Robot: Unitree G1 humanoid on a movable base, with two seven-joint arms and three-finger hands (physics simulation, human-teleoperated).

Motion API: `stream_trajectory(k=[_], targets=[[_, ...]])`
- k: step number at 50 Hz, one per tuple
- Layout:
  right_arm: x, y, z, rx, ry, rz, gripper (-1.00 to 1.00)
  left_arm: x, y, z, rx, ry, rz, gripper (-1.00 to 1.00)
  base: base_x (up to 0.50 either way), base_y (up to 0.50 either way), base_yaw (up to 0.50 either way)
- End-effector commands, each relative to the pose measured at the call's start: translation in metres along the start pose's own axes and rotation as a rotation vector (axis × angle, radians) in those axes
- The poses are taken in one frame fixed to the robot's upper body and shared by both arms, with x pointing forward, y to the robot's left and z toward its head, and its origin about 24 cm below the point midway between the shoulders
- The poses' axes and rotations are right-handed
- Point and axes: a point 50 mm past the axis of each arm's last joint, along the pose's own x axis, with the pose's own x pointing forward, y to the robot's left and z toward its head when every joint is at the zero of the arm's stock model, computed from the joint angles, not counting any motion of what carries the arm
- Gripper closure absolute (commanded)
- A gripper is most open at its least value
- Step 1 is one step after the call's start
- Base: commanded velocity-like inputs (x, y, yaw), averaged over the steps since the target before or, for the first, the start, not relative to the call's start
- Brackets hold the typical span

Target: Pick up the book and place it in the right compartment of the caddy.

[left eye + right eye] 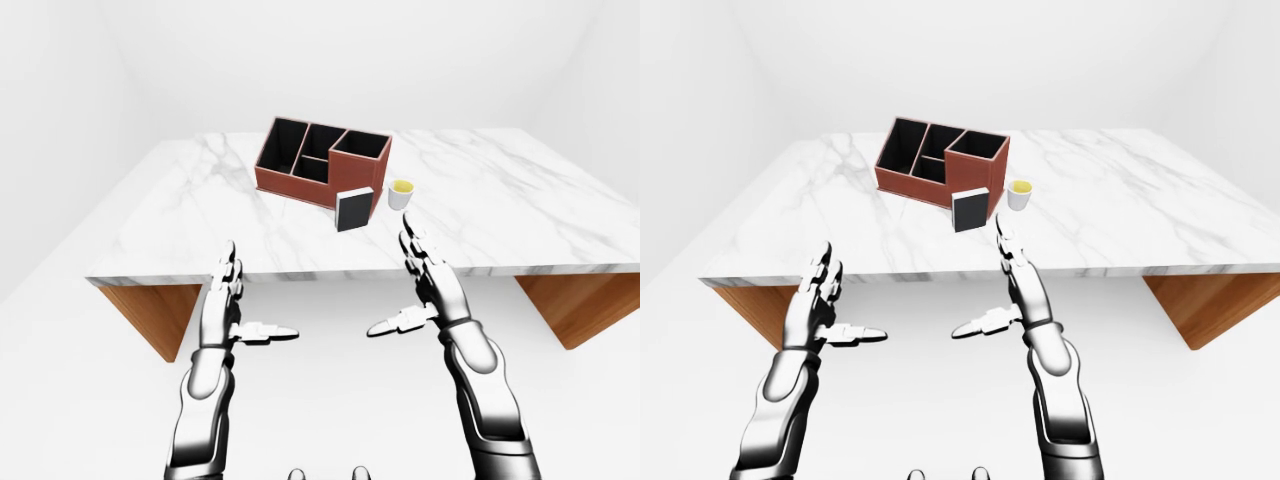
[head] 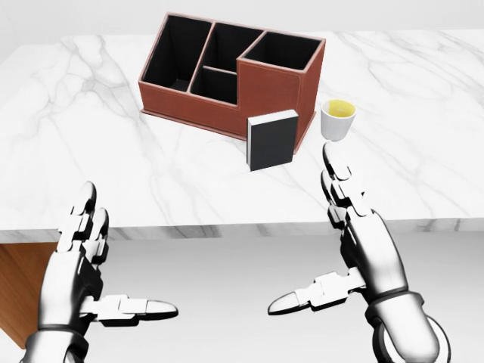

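A black book (image 2: 273,141) stands upright on the marble table (image 2: 91,144), leaning against the brown caddy (image 2: 265,94) below its tall right compartment (image 2: 280,51). My right hand (image 2: 333,249) is open, fingers straight, its fingertips (image 2: 330,153) reaching over the table's near edge, just right of and below the book, apart from it. At the lower left of the head view, off the table, my left hand (image 2: 98,265) is open and holds nothing.
A white cup (image 2: 338,119) with yellow liquid stands just right of the caddy and book, above my right fingertips. The caddy has several black compartments. The table's near edge (image 2: 227,231) runs across the head view; wooden legs (image 1: 150,310) stand under its ends.
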Motion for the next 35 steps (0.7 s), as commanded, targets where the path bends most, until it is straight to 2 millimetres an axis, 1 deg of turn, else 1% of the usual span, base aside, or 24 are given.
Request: stream_trajectory(k=[1, 2, 8, 10, 11, 24, 31, 35], targets=[[0.009, -0.001, 0.024, -0.128, -0.085, 0.089, -1.00, 0.002, 0.002, 0.002, 0.002, -0.008, 0.006, -1.00, 0.00, 0.00, 0.00], [0.010, -0.001, 0.025, -0.151, -0.084, 0.095, -1.00, 0.002, 0.002, 0.002, 0.001, -0.008, 0.007, -1.00, 0.00, 0.00, 0.00], [0.010, 0.002, 0.045, -0.293, -0.139, 0.165, -1.00, 0.000, 0.003, 0.004, -0.005, -0.013, 0.008, -1.00, 0.00, 0.00, 0.00], [0.010, 0.003, 0.047, -0.315, -0.143, 0.177, -1.00, 0.000, 0.003, 0.005, -0.007, -0.014, 0.009, -1.00, 0.00, 0.00, 0.00], [0.012, 0.002, 0.053, -0.338, -0.163, 0.173, -1.00, -0.001, 0.004, 0.007, -0.012, -0.017, 0.009, -1.00, 0.00, 0.00, 0.00], [0.013, 0.008, 0.076, -0.442, -0.236, 0.222, -1.00, -0.003, 0.007, 0.011, -0.022, -0.019, 0.012, -1.00, 0.00, 0.00, 0.00], [0.015, 0.010, 0.087, -0.500, -0.269, 0.242, -1.00, -0.005, 0.007, 0.011, -0.022, -0.018, 0.006, -1.00, 0.15, 0.00, 0.00], [0.014, 0.011, 0.090, -0.519, -0.274, 0.248, -1.00, -0.006, 0.006, 0.010, -0.020, -0.018, 0.000, -1.00, 0.18, 0.00, 0.00]])
